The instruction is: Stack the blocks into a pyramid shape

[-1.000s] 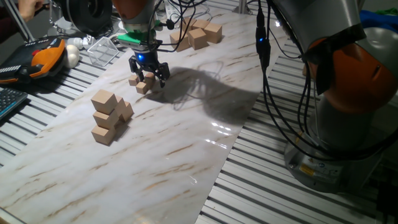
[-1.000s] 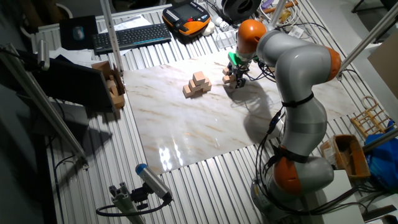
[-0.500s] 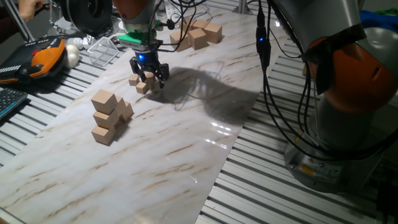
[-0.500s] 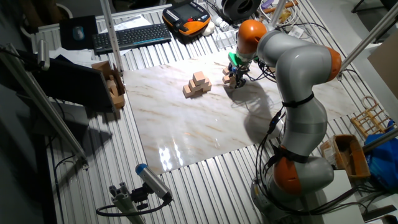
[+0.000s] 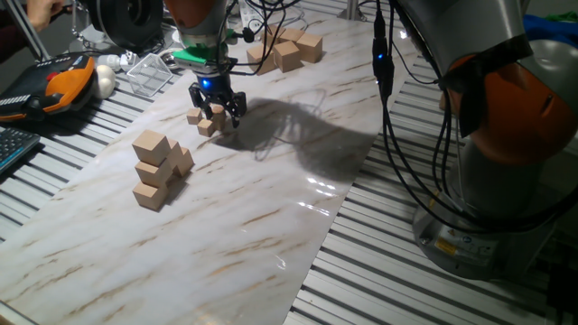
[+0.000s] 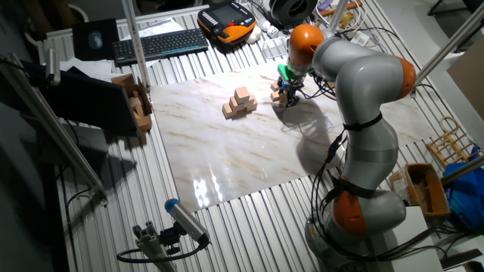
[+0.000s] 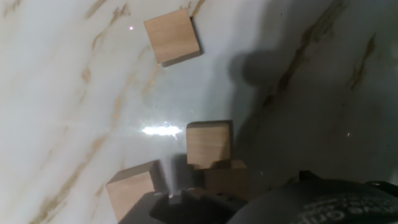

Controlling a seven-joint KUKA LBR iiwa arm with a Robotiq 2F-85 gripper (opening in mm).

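Observation:
Several tiny tan blocks lie on the marble board. One block [image 5: 194,117] sits to the left, another [image 5: 208,127] in front, and a third [image 5: 217,110] stands between the fingers of my gripper [image 5: 218,115], which is lowered over the cluster. The fingers look spread wider than that block. In the hand view one block [image 7: 172,36] lies apart at the top, one [image 7: 209,143] sits in the middle, one [image 7: 132,188] is at lower left, and a shadowed one [image 7: 227,179] is close under the hand. In the other fixed view the gripper [image 6: 286,97] partly hides the cluster.
A small stack of medium tan cubes [image 5: 155,168] stands left of the gripper, also seen from the other side [image 6: 240,101]. Large tan cubes [image 5: 289,50] sit at the far end of the board. An orange pendant [image 5: 63,81] and a keyboard [image 5: 13,144] lie off the board.
The fingers have drawn in slightly around the block beneath the hand. The hand itself has barely moved and the other cubes stay put.

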